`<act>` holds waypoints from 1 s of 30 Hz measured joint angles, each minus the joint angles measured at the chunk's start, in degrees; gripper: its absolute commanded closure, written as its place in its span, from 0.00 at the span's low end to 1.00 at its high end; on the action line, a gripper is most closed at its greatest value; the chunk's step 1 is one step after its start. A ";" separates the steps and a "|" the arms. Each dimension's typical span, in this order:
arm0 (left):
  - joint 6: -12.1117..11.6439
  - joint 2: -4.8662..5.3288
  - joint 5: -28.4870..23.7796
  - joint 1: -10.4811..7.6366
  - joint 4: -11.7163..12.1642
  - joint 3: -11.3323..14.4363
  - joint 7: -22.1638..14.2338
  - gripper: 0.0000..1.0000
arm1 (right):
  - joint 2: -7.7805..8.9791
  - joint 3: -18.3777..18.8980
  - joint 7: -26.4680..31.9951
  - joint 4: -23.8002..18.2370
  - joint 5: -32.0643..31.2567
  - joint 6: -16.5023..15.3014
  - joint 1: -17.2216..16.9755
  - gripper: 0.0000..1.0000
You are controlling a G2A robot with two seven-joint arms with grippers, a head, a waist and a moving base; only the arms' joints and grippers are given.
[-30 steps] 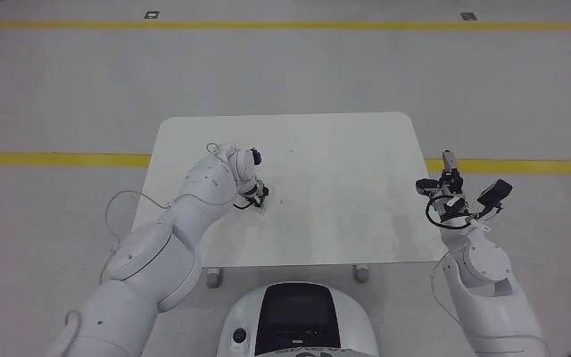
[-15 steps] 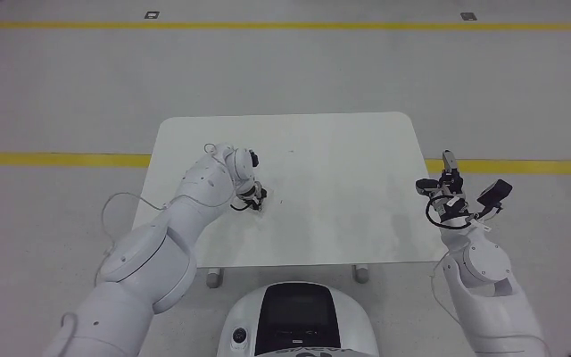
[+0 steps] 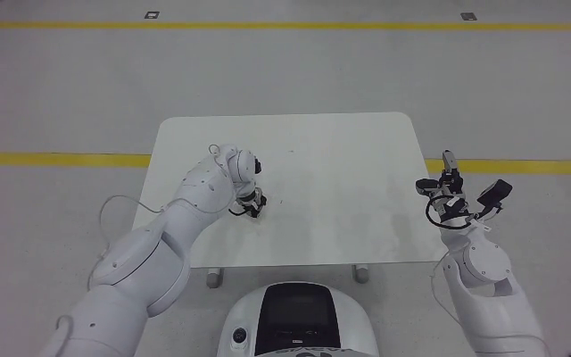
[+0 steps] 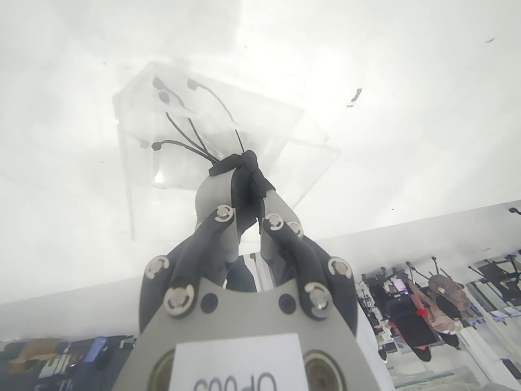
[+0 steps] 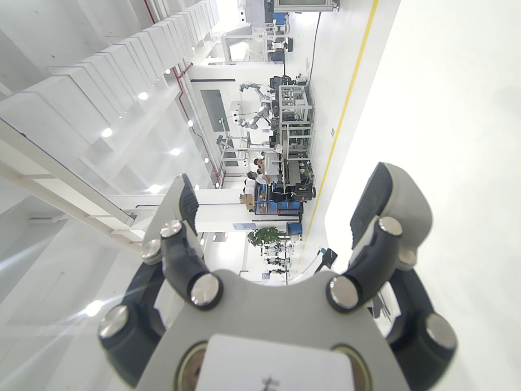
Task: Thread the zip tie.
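In the left wrist view a clear plastic box (image 4: pixel 285 124) sits on the white table (image 3: pixel 339 178), with several black zip ties (image 4: pixel 179 128) fanned out inside it. My left gripper (image 4: pixel 244 166) reaches down into the box, its black-taped fingertips (image 4: pixel 260 183) pressed together where the ends of the ties meet. From above, the left gripper (image 3: pixel 255 207) is at the table's front left part. My right gripper (image 5: pixel 276 201) stands open with nothing between its fingers, and it hovers beside the table's right edge (image 3: pixel 449 168).
Small dark specks (image 4: pixel 355 95) lie on the table near the box. A yellow floor line (image 3: pixel 80 159) runs behind the table on both sides. The table's middle and right are bare white surface.
My left gripper has shifted slightly toward the table's front edge and the elbow has swung a little. The right arm has not moved.
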 measured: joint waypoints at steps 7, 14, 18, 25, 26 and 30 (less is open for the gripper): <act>3.86 1.68 -1.76 0.74 -2.67 -2.56 5.44 0.99 | 0.00 0.00 0.00 0.00 0.00 0.00 0.00 0.00; 5.92 3.05 -1.55 1.99 -6.01 -3.33 5.19 0.84 | 0.00 0.00 0.00 0.00 0.00 0.00 0.00 0.00; 6.85 3.61 -1.20 2.56 -7.26 -3.47 4.89 0.86 | 0.00 0.00 0.00 0.00 0.00 0.00 0.00 0.00; 7.50 4.30 -0.23 3.09 -8.36 -3.45 3.90 0.92 | 0.00 0.00 0.00 0.00 0.00 0.00 0.00 0.00; 7.49 4.35 -0.20 3.14 -8.31 -3.49 3.82 0.93 | 0.00 0.00 0.00 0.00 0.00 0.00 0.00 0.00; 7.49 4.34 0.01 3.30 -8.03 -3.45 3.28 0.87 | 0.00 0.00 0.00 0.00 0.00 0.00 0.00 0.00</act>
